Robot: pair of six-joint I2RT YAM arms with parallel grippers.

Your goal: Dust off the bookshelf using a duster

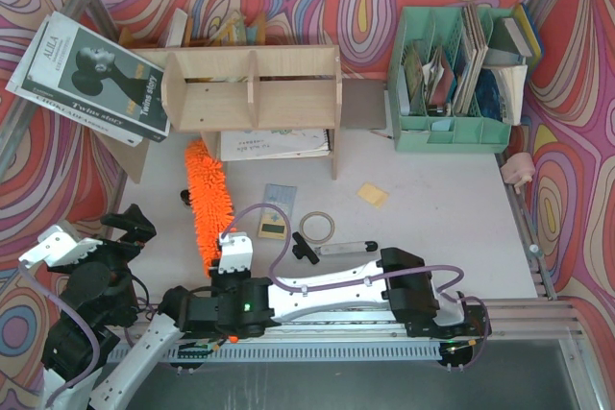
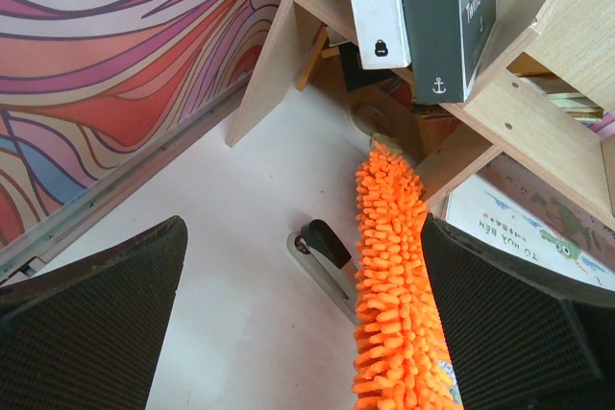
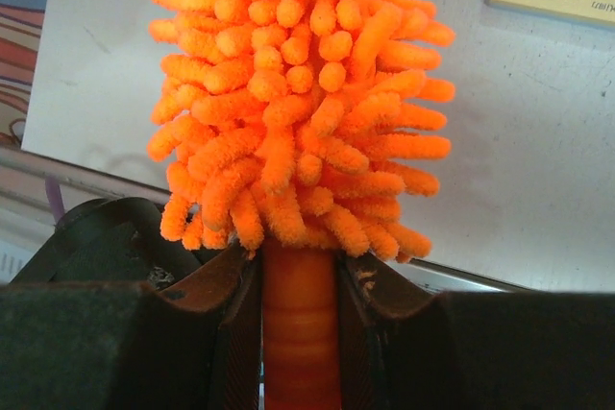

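The light plywood bookshelf (image 1: 252, 89) stands at the back of the table, its leg and a shelf board in the left wrist view (image 2: 524, 108). The orange fluffy duster (image 1: 204, 201) lies slanted in front of it, its tip near the shelf's left leg. My right gripper (image 1: 229, 254) is shut on the duster's orange handle (image 3: 300, 333) just below the fluffy head (image 3: 298, 93). My left gripper (image 1: 133, 228) is open and empty, left of the duster. In its wrist view the duster (image 2: 389, 285) runs just inside the right finger (image 2: 519, 324).
A mint-green file organiser (image 1: 452, 74) stands back right. Two thick books stand at the shelf's left end. A tape ring (image 1: 317, 228), a calculator, a pen-like tool (image 1: 338, 249) and a yellow note (image 1: 373, 194) lie in front. A black-tipped metal tool (image 2: 327, 252) lies beside the duster.
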